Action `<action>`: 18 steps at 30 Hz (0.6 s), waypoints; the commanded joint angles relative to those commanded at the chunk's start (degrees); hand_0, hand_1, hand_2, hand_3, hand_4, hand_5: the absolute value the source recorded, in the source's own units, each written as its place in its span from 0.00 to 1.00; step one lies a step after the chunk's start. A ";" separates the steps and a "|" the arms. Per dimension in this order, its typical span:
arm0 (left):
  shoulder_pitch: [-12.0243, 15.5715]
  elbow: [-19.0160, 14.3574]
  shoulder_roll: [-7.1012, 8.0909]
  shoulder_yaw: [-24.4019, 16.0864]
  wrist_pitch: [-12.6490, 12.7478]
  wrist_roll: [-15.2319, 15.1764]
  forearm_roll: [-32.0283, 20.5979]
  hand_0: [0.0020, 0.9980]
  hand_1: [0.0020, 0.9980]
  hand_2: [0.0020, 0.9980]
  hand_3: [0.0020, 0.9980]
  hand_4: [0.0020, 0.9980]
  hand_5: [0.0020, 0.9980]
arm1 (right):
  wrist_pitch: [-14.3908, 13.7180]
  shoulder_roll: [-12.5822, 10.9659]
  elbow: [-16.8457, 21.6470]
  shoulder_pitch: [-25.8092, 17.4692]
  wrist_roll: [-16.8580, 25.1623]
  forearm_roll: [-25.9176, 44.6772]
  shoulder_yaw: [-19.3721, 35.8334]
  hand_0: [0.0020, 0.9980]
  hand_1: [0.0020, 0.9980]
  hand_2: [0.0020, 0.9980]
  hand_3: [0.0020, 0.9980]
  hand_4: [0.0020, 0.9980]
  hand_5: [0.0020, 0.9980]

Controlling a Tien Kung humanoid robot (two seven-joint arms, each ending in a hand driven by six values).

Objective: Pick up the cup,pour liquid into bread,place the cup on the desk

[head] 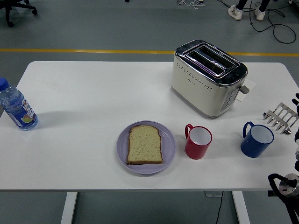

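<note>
A red cup [198,142] and a blue cup [256,139] stand on the white table [93,93]. Speckled tan bread [145,144] lies on a lilac plate [145,167]; the toaster [208,77] is cream and chrome.

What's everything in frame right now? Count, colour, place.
table: 1, white, fills the middle of the view
toaster: 1, cream and chrome, far right of centre
plate: 1, lilac, near centre
bread: 1 slice, tan, lying on the plate
red cup: 1, red with white inside, just right of the plate
blue cup: 1, blue, right of the red cup
toast rack: 1, metal, right edge
bottle: 1, clear with blue cap, left edge
right hand: black fingertips just showing at the right edge; left arm not in view
</note>
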 joint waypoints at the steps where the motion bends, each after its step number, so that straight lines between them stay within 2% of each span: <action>1: 0.07 -0.03 -0.08 0.13 -0.01 0.00 0.00 0.64 0.65 0.67 0.57 0.33 0.84 | 0.04 -0.03 -0.06 -0.14 -0.07 -0.03 -0.01 0.66 0.63 0.69 0.63 0.52 0.10; 10: 1.19 0.06 -0.72 0.48 -0.04 0.05 -0.32 0.64 0.65 0.67 0.57 0.33 0.84 | 1.64 -0.09 -0.68 -1.28 -2.88 -1.42 -0.47 0.66 0.63 0.69 0.63 0.52 0.09; 18: 1.71 -0.02 -0.57 1.14 -0.05 0.04 -0.47 0.64 0.65 0.67 0.57 0.33 0.84 | 2.53 -0.14 -0.82 -1.75 -4.49 -2.61 -0.52 0.66 0.62 0.69 0.62 0.52 0.08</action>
